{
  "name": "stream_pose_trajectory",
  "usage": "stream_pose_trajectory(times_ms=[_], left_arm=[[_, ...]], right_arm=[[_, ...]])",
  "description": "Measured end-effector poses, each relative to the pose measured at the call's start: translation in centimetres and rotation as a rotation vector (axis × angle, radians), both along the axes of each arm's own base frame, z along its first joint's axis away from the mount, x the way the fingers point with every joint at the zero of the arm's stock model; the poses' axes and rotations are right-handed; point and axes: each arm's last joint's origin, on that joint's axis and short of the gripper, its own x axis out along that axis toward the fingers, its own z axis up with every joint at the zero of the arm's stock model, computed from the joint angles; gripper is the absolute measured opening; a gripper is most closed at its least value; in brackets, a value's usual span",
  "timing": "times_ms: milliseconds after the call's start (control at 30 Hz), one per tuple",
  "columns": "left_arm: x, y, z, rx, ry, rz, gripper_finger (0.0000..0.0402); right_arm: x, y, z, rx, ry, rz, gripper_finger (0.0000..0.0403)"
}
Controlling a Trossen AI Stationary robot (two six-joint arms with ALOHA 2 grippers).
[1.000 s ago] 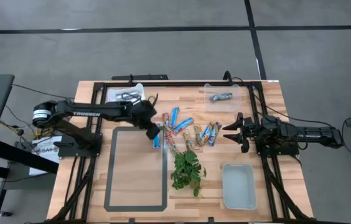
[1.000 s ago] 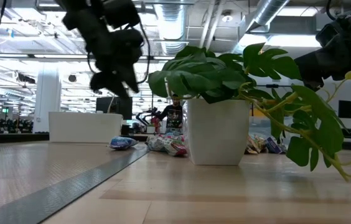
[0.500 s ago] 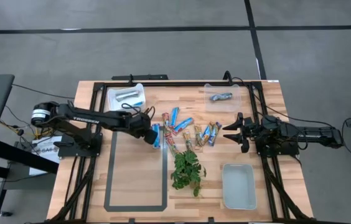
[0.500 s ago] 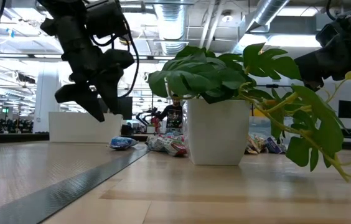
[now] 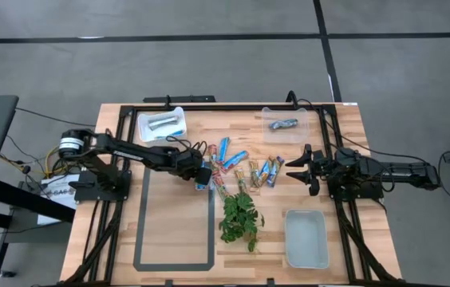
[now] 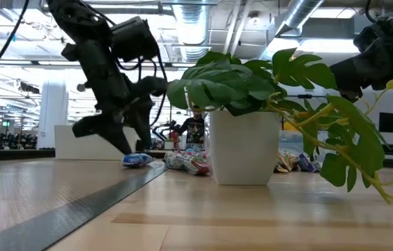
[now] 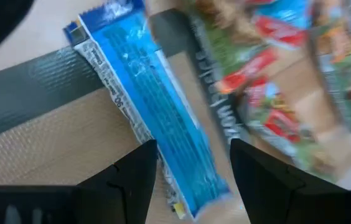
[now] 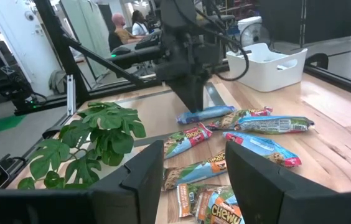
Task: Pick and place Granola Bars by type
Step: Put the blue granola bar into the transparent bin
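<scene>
Blue foil catches the eye first: a blue-and-white bar [image 7: 152, 121] lies flat on the table [image 5: 177, 231], across the dark tape border [image 5: 212, 231] of the marked rectangle, at the left edge of the loose heap of Granola Bars [image 5: 241, 166]. It sits apart from the red and tan wrappers, which likely makes it the easiest one to lift cleanly, and that seems to be why the left gripper [image 5: 202, 176] is placed right over it. In the left wrist view the two dark fingers [image 7: 135, 171] stand on either side of the bar's lower half, jaws open a moderate way and holding nothing; the bar is straddled, not yet pinched.

The left arm reaches far across the table from its base, stretched low and nearly straight, its wrist tipped down so the fingertips come close to the wood beside the bar, as the low view shows.

Sorting appears under way: a white tray [image 5: 161, 124] at the far left corner holds pale wrapped bars, a clear tray [image 5: 289, 125] at the far right holds a blue one, and a white tray [image 5: 305, 238] near the right front looks unfilled. A green potted plant stands just in front of the heap.

The right gripper [image 5: 295, 170] waits beside the heap's right edge, jaws part open and holding nothing.
</scene>
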Motion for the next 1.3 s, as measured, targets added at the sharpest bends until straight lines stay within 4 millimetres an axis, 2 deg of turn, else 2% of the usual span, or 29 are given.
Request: stream_pose_trajectory(times_ms=[100, 433, 900, 1067, 1300], left_arm=[[0.3, 0.0, -0.7, -0.012, 0.036, -0.005, 0.0196], [0.4, 0.1, -0.7, 0.004, 0.076, -0.007, 0.0187], [0.5, 0.1, -0.7, 0.037, 0.077, -0.084, 0.003], [1.1, 0.0, -0.2, 0.042, -0.01, -0.171, 0.0022], [2.4, 0.0, 1.7, 0.109, -0.224, -0.302, 0.0031]], right_arm=[[0.0, 0.0, 0.0, 0.0, 0.0, 0.0, 0.0165], [0.0, 0.0, 0.0, 0.0, 0.0, 0.0, 0.0164], [0.0, 0.0, 0.0, 0.0, 0.0, 0.0, 0.0164], [0.0, 0.0, 0.0, 0.0, 0.0, 0.0, 0.0165], [0.0, 0.0, 0.0, 0.0, 0.0, 0.0, 0.0165]])
